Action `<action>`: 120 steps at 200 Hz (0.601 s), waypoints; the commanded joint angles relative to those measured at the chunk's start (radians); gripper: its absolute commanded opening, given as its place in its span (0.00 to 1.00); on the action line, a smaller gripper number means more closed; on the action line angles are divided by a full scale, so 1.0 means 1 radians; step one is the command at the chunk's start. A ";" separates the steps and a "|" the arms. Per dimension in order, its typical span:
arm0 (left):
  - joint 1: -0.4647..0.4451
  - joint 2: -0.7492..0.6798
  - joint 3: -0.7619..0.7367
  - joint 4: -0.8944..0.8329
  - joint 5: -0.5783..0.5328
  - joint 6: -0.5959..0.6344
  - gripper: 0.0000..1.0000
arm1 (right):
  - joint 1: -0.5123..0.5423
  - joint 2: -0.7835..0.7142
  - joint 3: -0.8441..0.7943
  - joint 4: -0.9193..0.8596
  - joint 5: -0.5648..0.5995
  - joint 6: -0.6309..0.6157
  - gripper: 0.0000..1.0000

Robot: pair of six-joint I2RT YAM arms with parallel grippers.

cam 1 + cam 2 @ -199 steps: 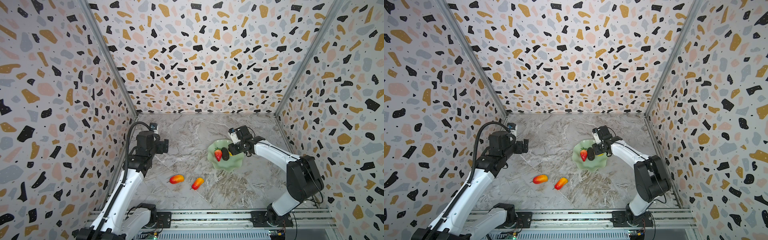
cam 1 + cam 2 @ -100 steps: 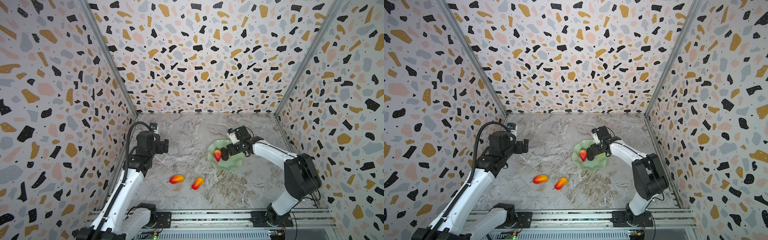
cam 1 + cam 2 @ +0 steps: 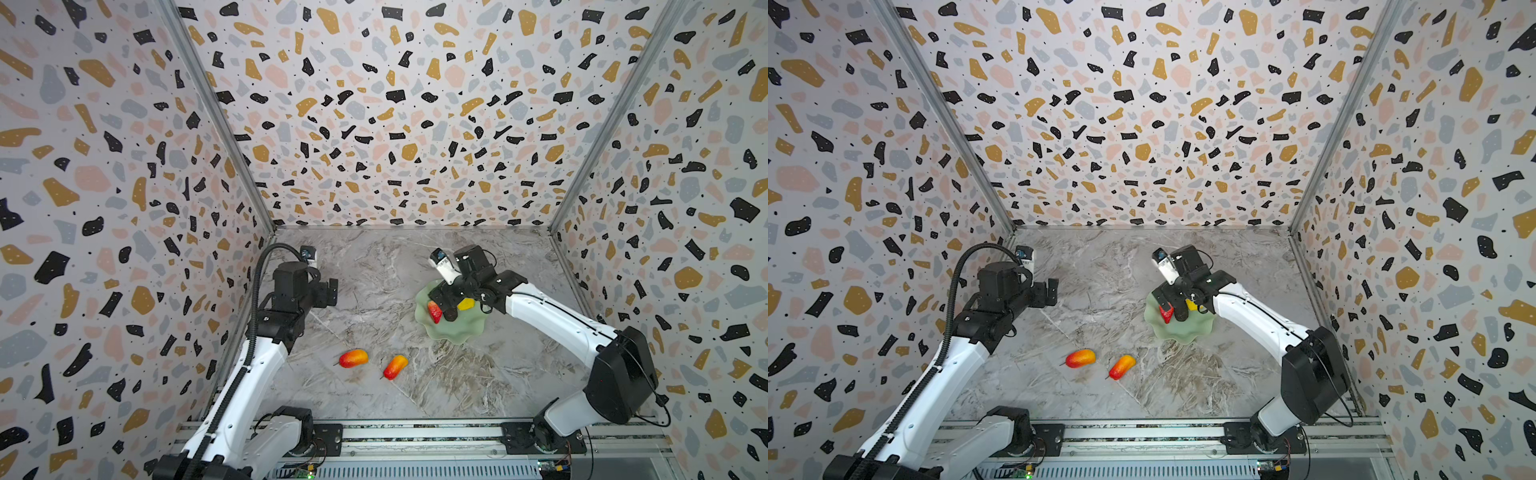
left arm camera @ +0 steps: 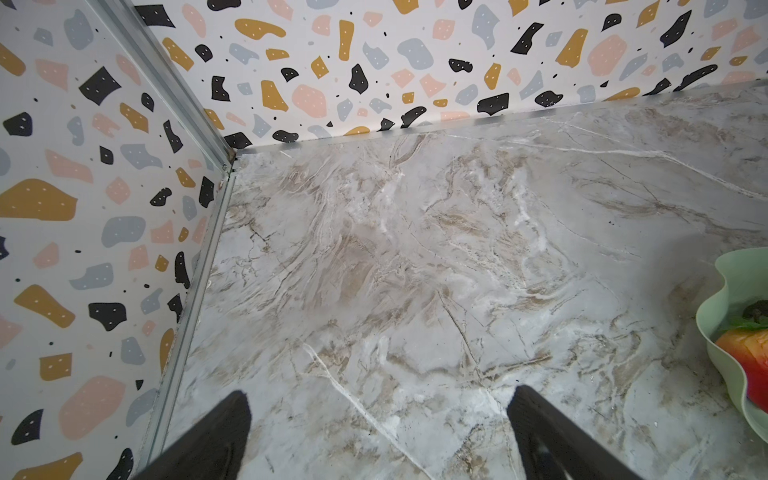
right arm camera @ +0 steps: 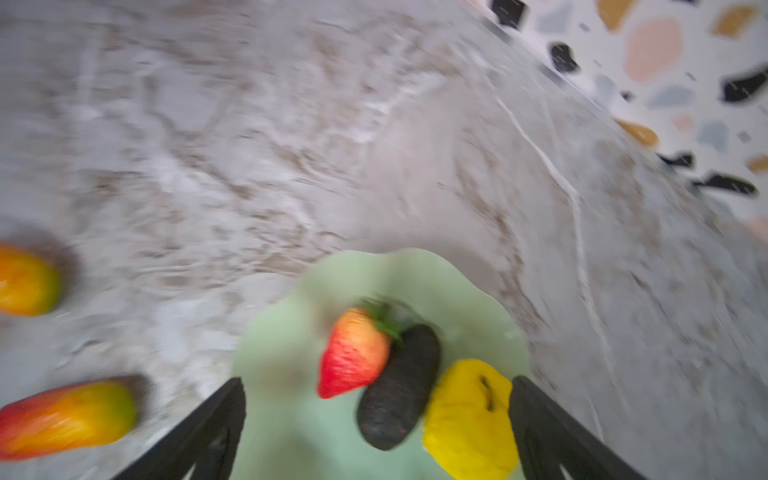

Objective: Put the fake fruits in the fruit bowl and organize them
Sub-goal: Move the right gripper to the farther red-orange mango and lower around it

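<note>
Right tool [image 5: 378, 384]: fingers spread wide apart and clamped on nothing, held low over the fruit bowl [image 5: 286, 332]. In the blurred right wrist view three fake fruits lie in the bowl between the fingers. A red strawberry [image 5: 353, 353] with a green top rests against a dark avocado-like oval [image 5: 399, 386]. That oval rests against a lumpy yellow fruit [image 5: 469, 419]. The yellow fruit sits just beside one finger; whether they touch cannot be told. In both top views the right tool [image 3: 446, 305] covers the far part of the pale green, wavy-rimmed bowl [image 3: 457, 332], which stands right of centre on the marbled table [image 3: 457, 386]. Outside the bowl, towards the front, one mango-like oval [image 3: 353, 358] and the other mango-like oval [image 3: 395, 366] lie on the table near each other but apart. Left tool [image 4: 380, 395]: fingers apart, nothing between them, raised above bare table at the left, well apart from the fruits [image 3: 328, 291]. Speckled terrazzo-pattern walls [image 3: 395, 124] enclose the table.
</note>
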 commanded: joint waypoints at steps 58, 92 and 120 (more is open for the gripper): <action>0.005 -0.025 -0.013 0.032 -0.006 0.010 1.00 | 0.279 0.244 0.113 0.167 -0.382 -0.103 0.99; 0.005 -0.026 -0.012 0.030 -0.003 0.011 1.00 | 0.371 0.412 0.220 0.168 -0.340 -0.127 0.99; 0.005 -0.028 -0.013 0.031 -0.007 0.012 0.99 | 0.405 0.480 0.249 0.211 -0.345 -0.130 1.00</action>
